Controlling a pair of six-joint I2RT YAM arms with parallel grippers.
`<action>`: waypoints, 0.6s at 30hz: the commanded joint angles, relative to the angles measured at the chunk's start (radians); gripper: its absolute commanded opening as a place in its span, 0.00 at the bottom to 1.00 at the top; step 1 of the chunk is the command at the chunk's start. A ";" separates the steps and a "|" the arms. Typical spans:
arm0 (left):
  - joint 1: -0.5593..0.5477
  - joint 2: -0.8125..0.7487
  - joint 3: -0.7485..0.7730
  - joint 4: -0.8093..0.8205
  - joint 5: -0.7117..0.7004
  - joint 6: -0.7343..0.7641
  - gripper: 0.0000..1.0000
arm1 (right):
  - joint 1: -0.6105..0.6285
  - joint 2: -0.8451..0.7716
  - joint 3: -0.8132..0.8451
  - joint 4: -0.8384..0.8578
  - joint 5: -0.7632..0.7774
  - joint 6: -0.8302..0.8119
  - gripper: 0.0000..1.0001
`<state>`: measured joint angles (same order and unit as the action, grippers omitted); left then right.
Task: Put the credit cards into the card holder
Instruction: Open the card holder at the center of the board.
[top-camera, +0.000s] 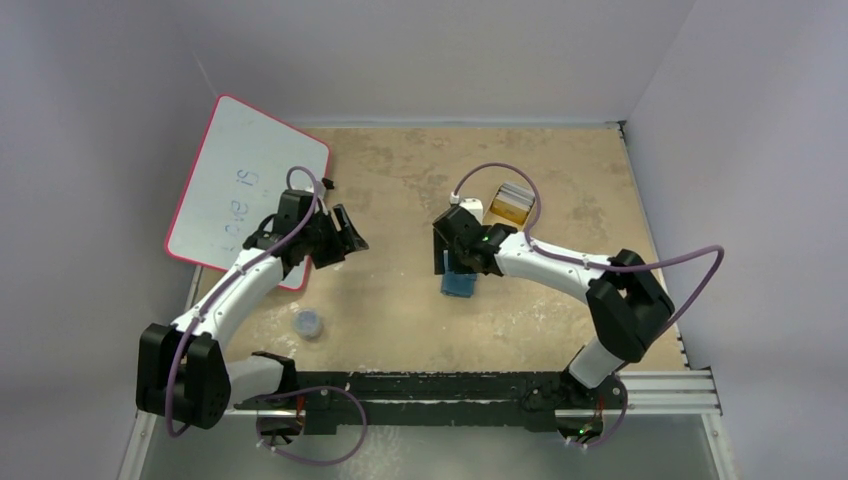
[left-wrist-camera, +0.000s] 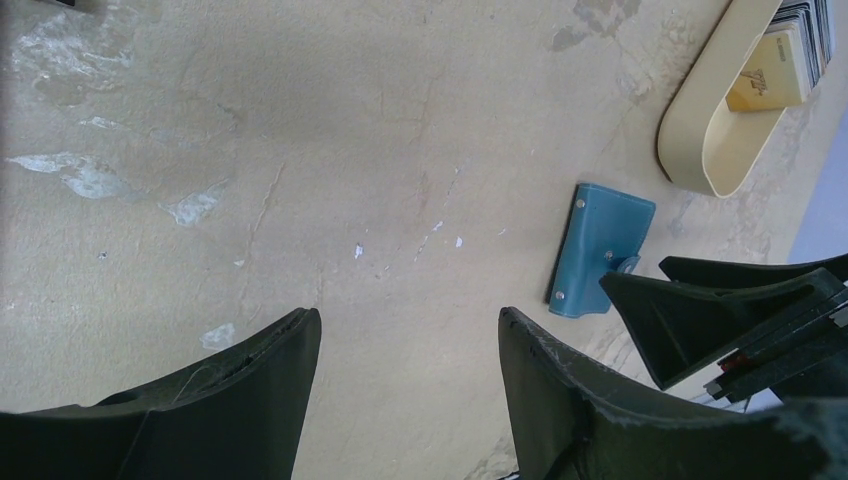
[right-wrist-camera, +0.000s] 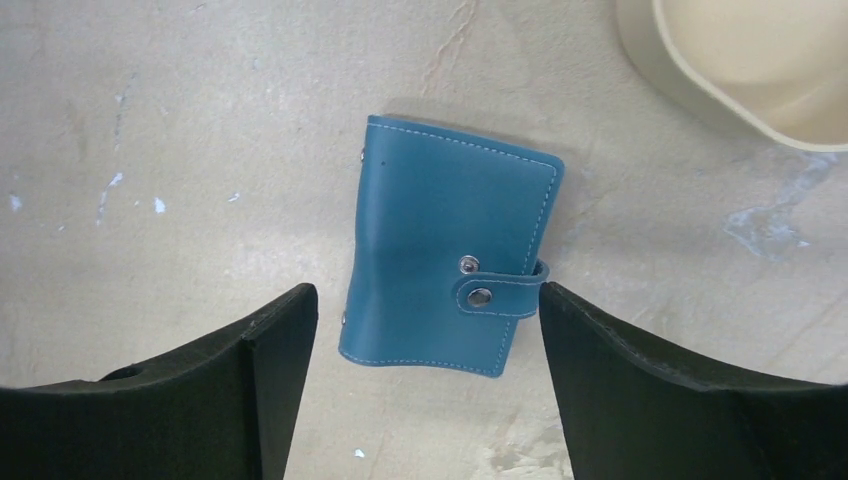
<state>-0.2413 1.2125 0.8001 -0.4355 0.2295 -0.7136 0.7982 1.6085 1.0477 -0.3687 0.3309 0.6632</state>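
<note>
The blue card holder lies closed but unsnapped on the table. It also shows in the top view and the left wrist view. My right gripper is open and empty just above it, its fingers either side of the holder's near end. The credit cards, orange-yellow and grey, stand stacked in a beige oval tray; they also show in the left wrist view. My left gripper is open and empty above bare table, well left of the holder.
A pink-rimmed whiteboard lies at the back left, under my left arm. A small round clear lid sits near the front left. The tray's rim is close beyond the holder. Grey walls enclose the table.
</note>
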 joint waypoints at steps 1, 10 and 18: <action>0.005 0.002 0.025 0.011 -0.012 0.022 0.64 | -0.001 0.023 0.069 -0.103 0.090 0.034 0.85; 0.004 -0.009 0.037 -0.013 -0.036 0.040 0.64 | -0.002 0.058 0.046 -0.090 0.066 0.084 0.54; 0.004 -0.015 0.037 -0.022 -0.048 0.044 0.65 | -0.001 0.126 0.050 -0.158 0.159 0.141 0.58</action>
<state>-0.2413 1.2137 0.8001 -0.4641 0.1978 -0.6876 0.7982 1.7237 1.0798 -0.4603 0.4088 0.7517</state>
